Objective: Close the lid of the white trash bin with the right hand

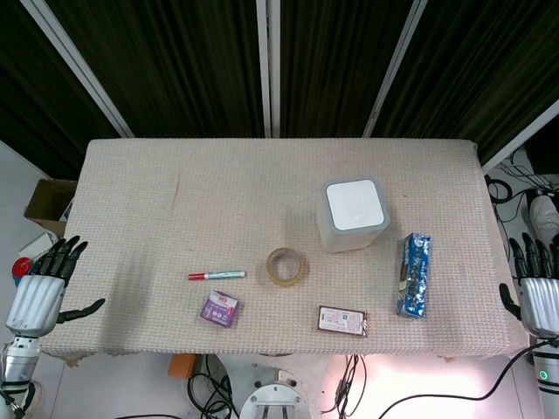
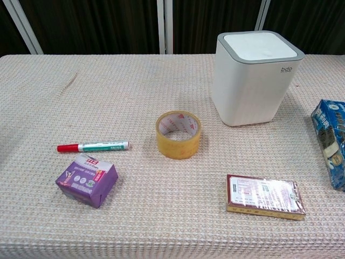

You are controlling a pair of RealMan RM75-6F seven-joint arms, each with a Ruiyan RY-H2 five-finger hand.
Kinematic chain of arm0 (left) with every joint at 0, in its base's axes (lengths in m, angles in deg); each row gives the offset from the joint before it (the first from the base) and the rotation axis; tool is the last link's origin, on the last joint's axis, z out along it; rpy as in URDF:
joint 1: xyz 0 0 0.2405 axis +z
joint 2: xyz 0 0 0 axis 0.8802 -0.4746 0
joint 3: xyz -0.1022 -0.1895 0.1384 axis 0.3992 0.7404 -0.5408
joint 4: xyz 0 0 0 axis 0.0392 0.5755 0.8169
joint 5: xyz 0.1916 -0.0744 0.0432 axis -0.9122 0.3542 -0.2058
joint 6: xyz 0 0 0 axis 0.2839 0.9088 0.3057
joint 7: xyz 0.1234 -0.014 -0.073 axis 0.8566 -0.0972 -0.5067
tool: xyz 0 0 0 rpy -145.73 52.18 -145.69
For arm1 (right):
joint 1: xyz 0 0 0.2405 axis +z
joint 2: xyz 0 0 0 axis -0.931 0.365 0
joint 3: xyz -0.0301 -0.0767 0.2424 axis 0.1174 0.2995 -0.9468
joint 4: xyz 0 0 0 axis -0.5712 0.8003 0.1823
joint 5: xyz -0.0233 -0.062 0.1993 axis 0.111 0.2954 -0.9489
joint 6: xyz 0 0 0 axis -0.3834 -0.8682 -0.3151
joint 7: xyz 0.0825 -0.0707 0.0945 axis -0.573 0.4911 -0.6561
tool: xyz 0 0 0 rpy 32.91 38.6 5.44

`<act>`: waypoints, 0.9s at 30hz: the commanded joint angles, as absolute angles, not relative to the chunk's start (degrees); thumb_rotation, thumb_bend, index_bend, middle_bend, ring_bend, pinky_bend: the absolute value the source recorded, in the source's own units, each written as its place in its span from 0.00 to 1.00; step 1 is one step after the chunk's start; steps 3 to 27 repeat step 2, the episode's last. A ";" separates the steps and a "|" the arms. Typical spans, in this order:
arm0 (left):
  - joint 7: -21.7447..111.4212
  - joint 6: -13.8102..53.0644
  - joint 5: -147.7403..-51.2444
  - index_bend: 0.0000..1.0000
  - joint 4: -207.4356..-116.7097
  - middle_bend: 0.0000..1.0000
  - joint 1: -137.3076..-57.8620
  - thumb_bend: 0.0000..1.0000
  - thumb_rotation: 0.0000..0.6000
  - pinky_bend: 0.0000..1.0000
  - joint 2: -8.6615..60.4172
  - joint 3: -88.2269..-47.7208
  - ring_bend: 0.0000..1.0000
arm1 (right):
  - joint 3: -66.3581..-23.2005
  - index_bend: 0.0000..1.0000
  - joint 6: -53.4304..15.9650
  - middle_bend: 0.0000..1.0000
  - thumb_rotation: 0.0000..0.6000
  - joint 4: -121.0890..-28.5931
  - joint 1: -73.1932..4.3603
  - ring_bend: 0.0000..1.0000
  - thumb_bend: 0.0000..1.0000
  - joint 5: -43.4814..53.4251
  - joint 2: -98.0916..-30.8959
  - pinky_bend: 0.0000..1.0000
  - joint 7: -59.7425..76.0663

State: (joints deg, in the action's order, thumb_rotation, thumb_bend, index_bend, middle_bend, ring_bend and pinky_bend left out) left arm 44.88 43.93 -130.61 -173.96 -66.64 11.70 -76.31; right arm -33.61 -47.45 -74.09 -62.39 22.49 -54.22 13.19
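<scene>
Bin well apart from right hand

My head camera looks straight down on the whole beige woven-cloth table; my chest camera faces it low, close, sharing its middle.

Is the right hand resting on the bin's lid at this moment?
No, the right hand is off the table's right edge, apart from the white trash bin.
</scene>
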 commanded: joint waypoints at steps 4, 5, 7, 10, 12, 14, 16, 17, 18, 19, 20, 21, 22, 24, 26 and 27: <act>44.87 43.91 -130.48 0.07 -173.93 0.05 -66.51 0.12 0.71 0.21 11.64 -76.40 0.04 | -34.23 0.00 -47.26 0.00 1.00 -71.53 -63.50 0.00 0.29 23.11 -56.17 0.00 11.36; 44.87 43.91 -130.48 0.07 -173.93 0.05 -66.51 0.12 0.71 0.21 11.64 -76.40 0.04 | -34.23 0.00 -47.26 0.00 1.00 -71.53 -63.50 0.00 0.29 23.11 -56.17 0.00 11.36; 44.87 43.91 -130.48 0.07 -173.93 0.05 -66.51 0.12 0.71 0.21 11.64 -76.40 0.04 | -34.23 0.00 -47.26 0.00 1.00 -71.53 -63.50 0.00 0.29 23.11 -56.17 0.00 11.36; 44.87 43.91 -130.48 0.07 -173.93 0.05 -66.51 0.12 0.71 0.21 11.64 -76.40 0.04 | -34.23 0.00 -47.26 0.00 1.00 -71.53 -63.50 0.00 0.29 23.11 -56.17 0.00 11.36; 44.87 43.91 -130.48 0.07 -173.93 0.05 -66.51 0.12 0.71 0.21 11.64 -76.40 0.04 | -34.23 0.00 -47.26 0.00 1.00 -71.53 -63.50 0.00 0.29 23.11 -56.17 0.00 11.36; 44.87 43.91 -130.48 0.07 -173.93 0.05 -66.51 0.12 0.71 0.21 11.64 -76.40 0.04 | -34.23 0.00 -47.26 0.00 1.00 -71.53 -63.50 0.00 0.29 23.11 -56.17 0.00 11.36; 44.87 43.91 -130.48 0.07 -173.93 0.05 -66.51 0.12 0.71 0.21 11.64 -76.40 0.04 | -34.23 0.00 -47.26 0.00 1.00 -71.53 -63.50 0.00 0.29 23.11 -56.17 0.00 11.36; 44.87 43.91 -130.48 0.07 -173.93 0.05 -66.51 0.12 0.71 0.21 11.64 -76.40 0.04 | -34.23 0.00 -47.26 0.00 1.00 -71.53 -63.50 0.00 0.29 23.11 -56.17 0.00 11.36; 44.87 43.91 -130.48 0.07 -173.93 0.05 -66.51 0.12 0.71 0.21 11.64 -76.40 0.04 | -34.23 0.00 -47.26 0.00 1.00 -71.53 -63.50 0.00 0.29 23.11 -56.17 0.00 11.36; 44.87 43.91 -130.48 0.07 -173.93 0.05 -66.51 0.12 0.71 0.21 11.64 -76.40 0.04 | -34.23 0.00 -47.26 0.00 1.00 -71.53 -63.50 0.00 0.29 23.11 -56.17 0.00 11.36; 44.87 43.91 -130.48 0.07 -173.93 0.05 -66.51 0.12 0.71 0.21 11.64 -76.40 0.04 | -34.23 0.00 -47.26 0.00 1.00 -71.53 -63.50 0.00 0.29 23.11 -56.17 0.00 11.36; 44.87 43.91 -130.48 0.07 -173.93 0.05 -66.51 0.12 0.71 0.21 11.64 -76.40 0.04 | -34.23 0.00 -47.26 0.00 1.00 -71.53 -63.50 0.00 0.29 23.11 -56.17 0.00 11.36; 44.87 43.91 -130.48 0.07 -173.93 0.05 -66.51 0.12 0.71 0.21 11.64 -76.40 0.04 | -34.23 0.00 -47.26 0.00 1.00 -71.53 -63.50 0.00 0.29 23.11 -56.17 0.00 11.36; 44.87 43.91 -130.48 0.07 -173.93 0.05 -66.51 0.12 0.71 0.21 11.64 -76.40 0.04 | -34.23 0.00 -47.26 0.00 1.00 -71.53 -63.50 0.00 0.29 23.11 -56.17 0.00 11.36; 44.87 43.91 -130.48 0.07 -173.93 0.05 -66.51 0.12 0.71 0.21 11.64 -76.40 0.04 | -34.23 0.00 -47.26 0.00 1.00 -71.53 -63.50 0.00 0.29 23.11 -56.17 0.00 11.36; 44.87 43.91 -130.48 0.07 -173.93 0.05 -66.51 0.12 0.71 0.21 11.64 -76.40 0.04 | -34.23 0.00 -47.26 0.00 1.00 -71.53 -63.50 0.00 0.29 23.11 -56.17 0.00 11.36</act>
